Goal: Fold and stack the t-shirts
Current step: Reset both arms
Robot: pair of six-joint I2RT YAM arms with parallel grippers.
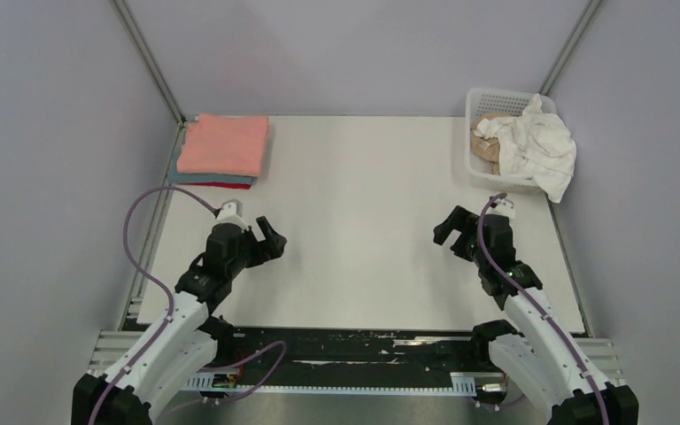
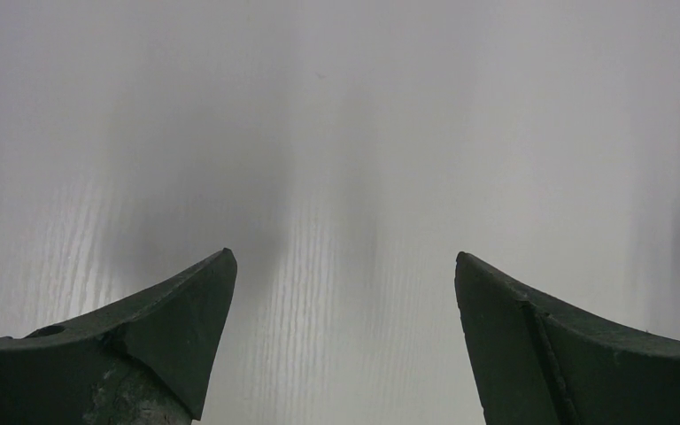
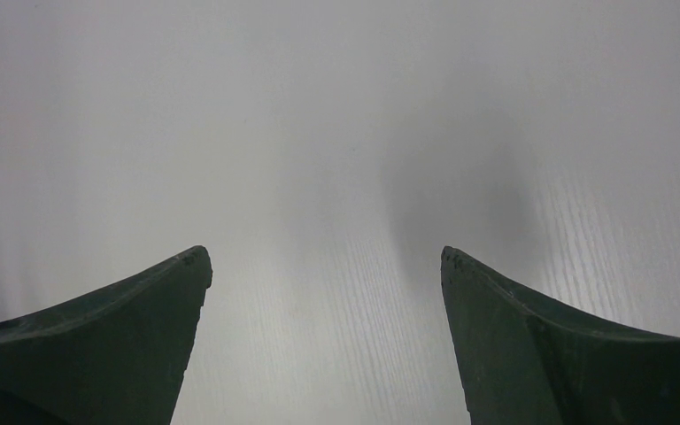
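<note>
A folded stack lies at the table's far left corner: a salmon pink t-shirt (image 1: 224,143) on top, a grey-blue one (image 1: 208,179) and a red one (image 1: 221,186) showing as edges beneath. A crumpled white t-shirt (image 1: 538,145) and a tan one (image 1: 489,142) sit in the basket at the far right, the white one spilling over the rim. My left gripper (image 1: 270,241) is open and empty over bare table at the near left; its wrist view (image 2: 343,266) shows only table. My right gripper (image 1: 449,228) is open and empty at the near right (image 3: 326,261).
The white lattice basket (image 1: 487,96) stands at the far right corner. The white table (image 1: 354,230) is bounded by grey walls with metal corner posts at left and right. A black rail (image 1: 345,350) runs along the near edge between the arm bases.
</note>
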